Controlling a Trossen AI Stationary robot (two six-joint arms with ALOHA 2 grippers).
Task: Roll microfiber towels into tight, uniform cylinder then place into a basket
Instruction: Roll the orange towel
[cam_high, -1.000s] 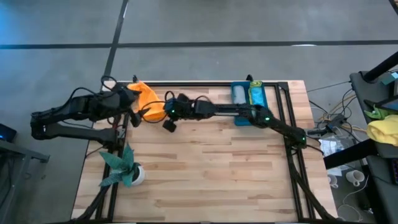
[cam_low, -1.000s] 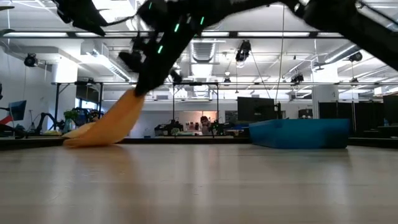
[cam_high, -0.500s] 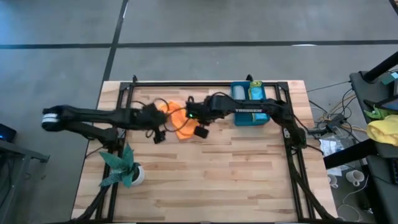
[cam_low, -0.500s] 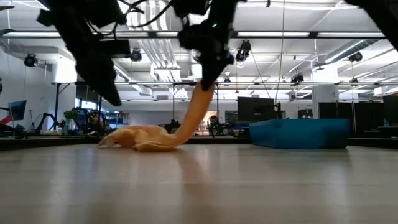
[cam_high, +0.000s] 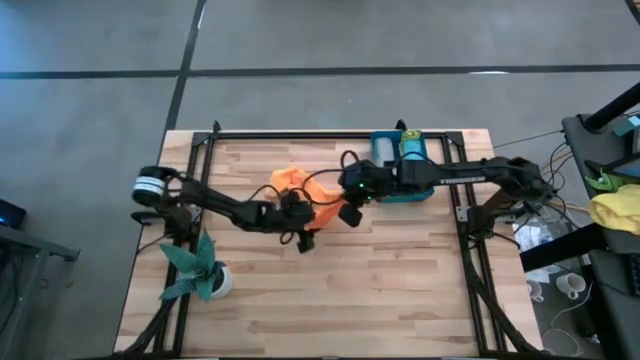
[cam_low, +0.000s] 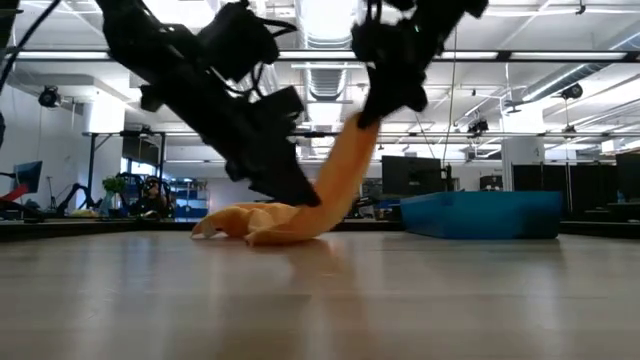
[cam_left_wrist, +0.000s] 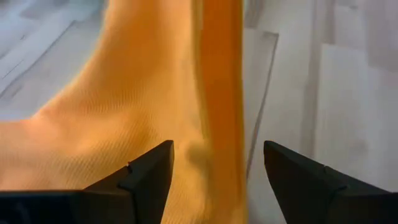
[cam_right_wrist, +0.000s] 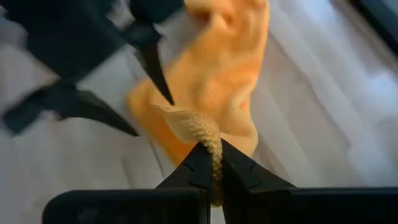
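Pinching one edge of the orange towel (cam_high: 300, 196), the right gripper (cam_right_wrist: 211, 163) had its fingers clamped tight on the cloth, and you could see a fuzzy ridge of fabric squeezed up between the two dark tips in the right wrist view. From the low view the towel (cam_low: 300, 205) rose in a slanted strip from the tabletop up to that gripper, while the rest of it lay bunched in a low heap on the wood.

The left gripper (cam_left_wrist: 214, 171) sat right at the towel with its fingers spread apart, one on each side of the raised strip of orange cloth (cam_left_wrist: 149, 118). They weren't closed on anything as far as I could see, just straddling the fabric down near the table (cam_high: 350, 290).

Over on the far side of the table, toward the right arm's side, the teal basket (cam_high: 386, 194) sat against the dark frame rail. It had two rolled towels lying side by side in it: a grey towel (cam_high: 383, 151) and a light blue towel (cam_high: 413, 154). In the low view the basket (cam_low: 482, 214) showed as a low blue box well apart from the orange heap.

A leafy plant (cam_high: 190, 267) in a white pot (cam_high: 220, 281) stood on the left arm's side, near the table's front corner.
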